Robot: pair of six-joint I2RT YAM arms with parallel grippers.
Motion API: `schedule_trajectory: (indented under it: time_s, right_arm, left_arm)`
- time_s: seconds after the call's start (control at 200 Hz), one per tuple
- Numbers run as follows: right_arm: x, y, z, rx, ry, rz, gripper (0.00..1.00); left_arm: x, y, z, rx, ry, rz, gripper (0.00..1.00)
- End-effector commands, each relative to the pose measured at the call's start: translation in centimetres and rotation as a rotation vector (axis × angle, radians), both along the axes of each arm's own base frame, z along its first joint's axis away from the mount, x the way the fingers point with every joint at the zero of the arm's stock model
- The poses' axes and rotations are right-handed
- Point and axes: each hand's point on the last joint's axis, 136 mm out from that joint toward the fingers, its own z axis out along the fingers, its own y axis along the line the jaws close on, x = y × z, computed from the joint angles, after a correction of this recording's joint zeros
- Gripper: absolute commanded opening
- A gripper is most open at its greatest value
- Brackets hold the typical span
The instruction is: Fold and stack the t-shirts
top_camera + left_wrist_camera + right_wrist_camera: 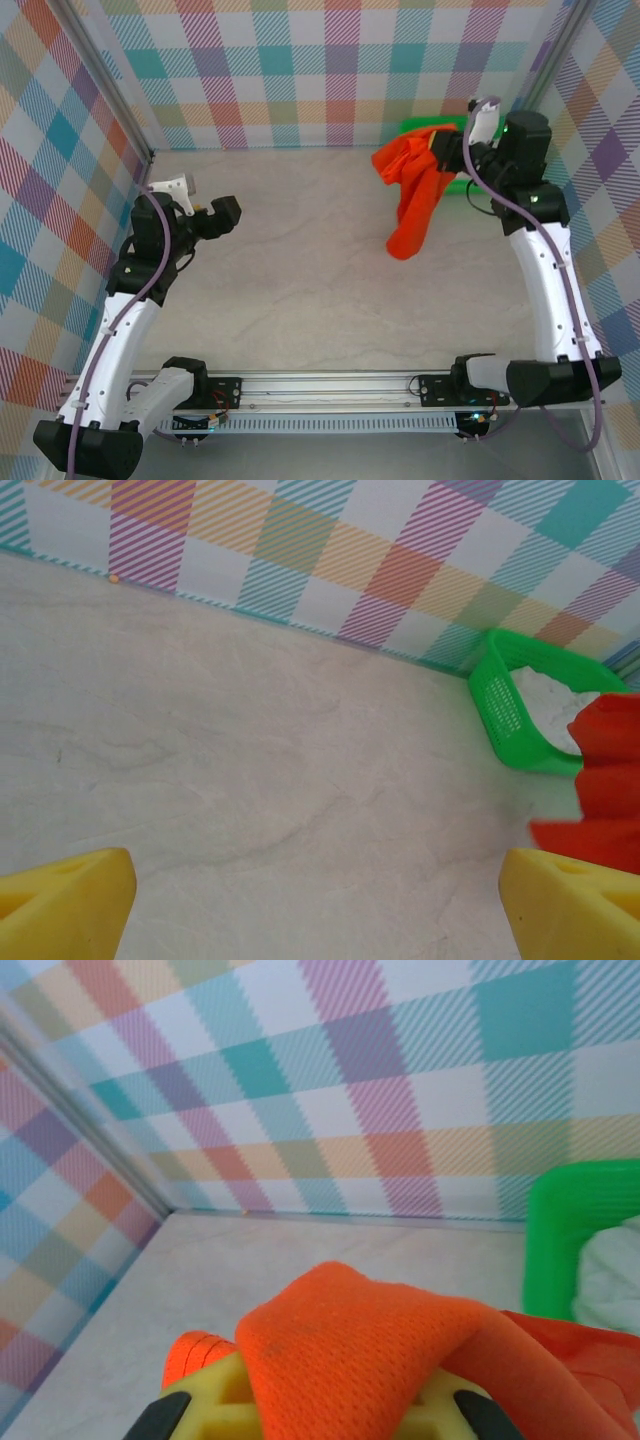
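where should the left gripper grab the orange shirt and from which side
Take the shirt by its free lower end. It hangs in a narrow drape from the shut right gripper and is bunched at the top, so the bottom is the loose part. Bring the open left gripper in from the left, across the bare table.

A pale, marbled beige table forms the floor of the enclosure. Walls at the back, left and right carry a pastel plaid of teal, orange, purple, yellow and white squares with diagonal stripes. Grey metal posts stand in the back corners. A slotted aluminium rail runs along the near edge. The light is even and soft.
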Motion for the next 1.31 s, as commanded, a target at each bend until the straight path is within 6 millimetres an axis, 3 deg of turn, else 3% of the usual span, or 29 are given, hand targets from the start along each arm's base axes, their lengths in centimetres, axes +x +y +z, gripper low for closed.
schedule_trajectory:
  time_s: [0.0, 0.115, 0.295, 0.435, 0.605, 0.72, 0.86, 1.03, 1.195, 1.3]
  right_arm:
    - [-2.1, 2.7, -3.3, 0.039, 0.083, 0.074, 0.0]
    - [-4.2, 5.0, -8.4, 0.066, 0.179, 0.109, 0.0]
    - [-8.0, 7.9, -17.6, 0.067, 0.345, 0.147, 0.0]
    - [-11.3, 8.9, -24.1, 0.031, 0.498, 0.152, 0.0]
    - [-14.8, 8.8, -29.7, 0.005, 0.643, 0.131, 0.0]
    - [-16.8, 7.9, -32.6, -0.02, 0.733, 0.103, 0.24]
    - [-17.9, 5.5, -33.4, -0.086, 0.771, 0.02, 0.48]
    - [-17.4, 1.8, -30.9, -0.19, 0.725, -0.142, 0.64]
    - [-15.6, -0.7, -29.0, -0.241, 0.691, -0.262, 0.73]
    - [-13.6, -1.5, -28.3, -0.2, 0.701, -0.299, 0.84]
  left_arm:
    - [-1.2, 0.0, 0.5, -0.006, 0.031, 0.002, 0.92]
    - [-1.8, 0.0, 0.0, -0.006, 0.072, -0.002, 0.91]
    - [-3.0, -0.5, -2.8, -0.03, 0.18, -0.021, 0.88]
    - [-3.8, -1.5, -5.7, -0.085, 0.268, -0.056, 0.85]
    - [-4.5, -3.1, -8.9, -0.147, 0.354, -0.091, 0.85]
    - [-4.5, -4.7, -10.8, -0.155, 0.404, -0.12, 0.86]
    - [-3.7, -8.0, -12.4, -0.091, 0.453, -0.183, 0.86]
    - [-0.5, -13.1, -14.4, 0.023, 0.507, -0.244, 0.81]
    - [3.7, -19.5, -16.3, 0.047, 0.547, -0.342, 0.75]
    - [6.2, -22.8, -18.2, 0.069, 0.573, -0.387, 0.74]
